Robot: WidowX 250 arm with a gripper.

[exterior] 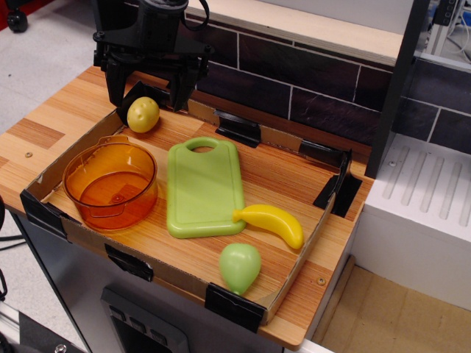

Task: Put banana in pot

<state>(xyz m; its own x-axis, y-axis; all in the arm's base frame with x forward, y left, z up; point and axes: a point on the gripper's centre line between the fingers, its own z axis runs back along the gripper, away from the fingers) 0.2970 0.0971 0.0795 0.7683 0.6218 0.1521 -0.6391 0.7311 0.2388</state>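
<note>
The yellow banana [274, 223] lies on the wooden tray floor at the right, its left tip touching the green cutting board's lower right corner. The translucent orange pot [110, 184] stands upright and empty at the tray's left. My black gripper [146, 92] hangs at the back left of the tray, open and empty, its two fingers spread above and around the yellow lemon-like fruit [143, 114]. It is far from the banana and just behind the pot.
A flat light green cutting board [203, 187] lies between pot and banana. A light green pear-shaped fruit [240, 266] sits near the front edge. A low cardboard rim [169, 273] with black corner clips surrounds the tray. A dark tiled wall [294, 70] stands behind.
</note>
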